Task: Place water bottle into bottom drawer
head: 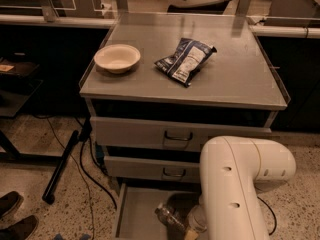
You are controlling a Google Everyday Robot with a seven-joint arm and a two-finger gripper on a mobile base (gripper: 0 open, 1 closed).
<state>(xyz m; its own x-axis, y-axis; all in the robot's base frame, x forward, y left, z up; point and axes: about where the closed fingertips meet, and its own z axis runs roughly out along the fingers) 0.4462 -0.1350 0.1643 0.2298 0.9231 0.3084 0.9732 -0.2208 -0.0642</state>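
The water bottle, clear plastic with a pale cap end, hangs tilted low inside the open bottom drawer. My gripper is at the bottle's right end, down by the picture's lower edge, shut on it. My big white arm comes down in front of the drawer's right half and hides most of the gripper and that part of the drawer floor.
Two upper drawers with loop handles are closed. On the cabinet top lie a cream bowl and a dark blue-and-white snack bag. Cables and a black pole cross the floor at left. Shoes show at bottom left.
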